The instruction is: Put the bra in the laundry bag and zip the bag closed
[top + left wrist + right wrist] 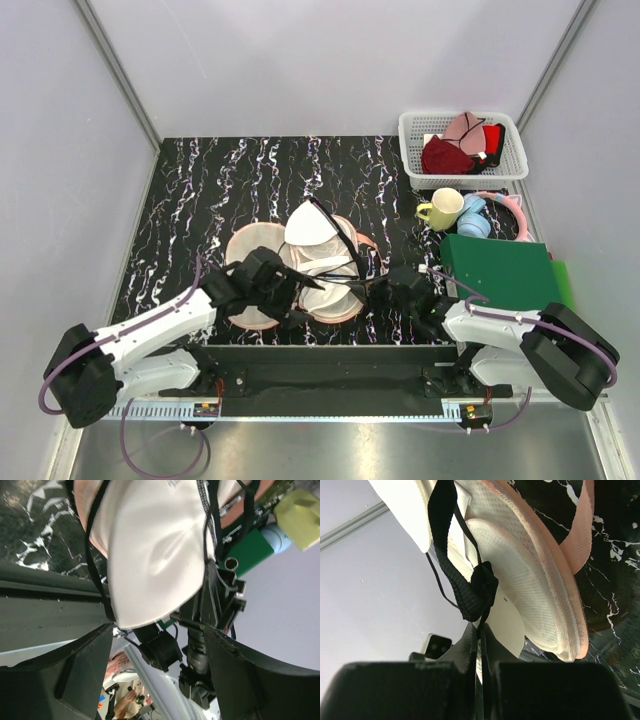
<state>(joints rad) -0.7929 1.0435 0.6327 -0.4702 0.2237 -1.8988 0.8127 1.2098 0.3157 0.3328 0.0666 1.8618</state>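
The right pincer (480, 630) clamps the bra (310, 228) by its black strap, seemingly to drag it into the open laundry bag (248, 243); the left pincer (159, 629) gapes wide, empty

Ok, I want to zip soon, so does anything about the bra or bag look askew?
Yes. One cup of the bra stands tilted up at the far side of the open laundry bag, not flat in a lobe. A black strap stretches out to the right gripper, which pinches it. Both could foul the zip.
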